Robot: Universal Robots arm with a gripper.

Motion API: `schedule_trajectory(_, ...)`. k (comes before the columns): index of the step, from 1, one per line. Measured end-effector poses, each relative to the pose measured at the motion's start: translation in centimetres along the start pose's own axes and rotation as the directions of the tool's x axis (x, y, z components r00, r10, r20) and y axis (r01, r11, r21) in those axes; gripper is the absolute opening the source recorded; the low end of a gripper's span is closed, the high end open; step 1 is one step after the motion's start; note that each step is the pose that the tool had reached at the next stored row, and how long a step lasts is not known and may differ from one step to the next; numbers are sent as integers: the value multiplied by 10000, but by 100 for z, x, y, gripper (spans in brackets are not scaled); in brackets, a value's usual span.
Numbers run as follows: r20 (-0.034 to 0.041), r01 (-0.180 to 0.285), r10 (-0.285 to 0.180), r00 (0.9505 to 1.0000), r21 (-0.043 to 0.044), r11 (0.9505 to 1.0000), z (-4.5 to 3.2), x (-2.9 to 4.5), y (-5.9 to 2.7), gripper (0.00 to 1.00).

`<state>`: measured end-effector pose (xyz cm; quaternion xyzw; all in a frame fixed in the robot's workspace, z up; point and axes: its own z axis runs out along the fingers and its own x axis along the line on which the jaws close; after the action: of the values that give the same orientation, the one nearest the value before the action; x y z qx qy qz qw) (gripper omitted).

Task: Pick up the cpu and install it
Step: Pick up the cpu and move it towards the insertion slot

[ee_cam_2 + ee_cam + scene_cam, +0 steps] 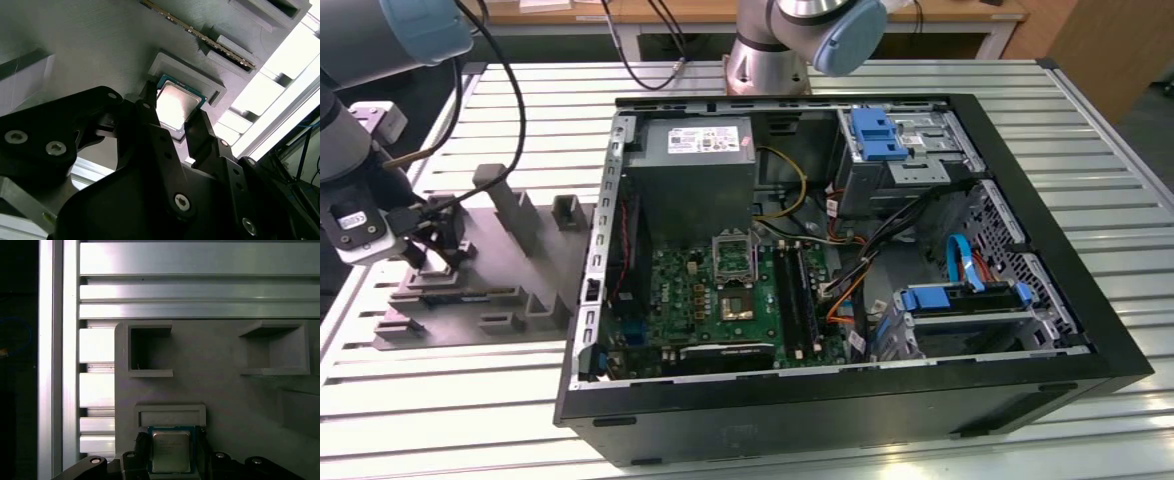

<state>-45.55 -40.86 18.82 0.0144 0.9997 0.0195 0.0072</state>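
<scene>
- Exterior view: 1 robot arm reaches down at the exterior view's left, its gripper (416,238) low over a grey holder tray (500,295) that sits on a slatted metal table (454,400).
- An open computer case (1074,330) lies on the table at the centre of that view, right beside the tray. Its green motherboard (707,295) faces up, with loose cables (907,225) beside it.
- In the second wrist view, the cpu (177,102), a small square chip with a shiny metal top, lies in a shallow recess of the tray, 1 edge against a raised grey ridge (200,75).
- The gripper's 2 black fingers (150,112) stand on 2 opposite sides of the cpu and appear to press against its edges, so the claw looks clamped on the chip. The chip seems to be low in its recess, not lifted.
- A long memory stick (210,42) rests in a slot of the tray near the cpu, not touching it.
- Risk, as I judge it: the hold is on thin edges only, so an uneven squeeze could let the chip tilt or slip out.
- Risk: a tilted chip could catch on the raised ridge and twist in the fingers.
- Risk: inside the case, the loose cables lie near the motherboard and could snag the arm. A dropped or crooked chip could damage its fine contacts.
</scene>
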Motion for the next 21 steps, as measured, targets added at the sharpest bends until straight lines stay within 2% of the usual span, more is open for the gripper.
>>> schedule_trajectory(13, -1, 0, 0, 10000, 5, 10000, -15, 0, 1, 47)
schedule_trajectory(21, 0, 0, 0, 10000, 5, 10000, -52, -1, 3, 47)
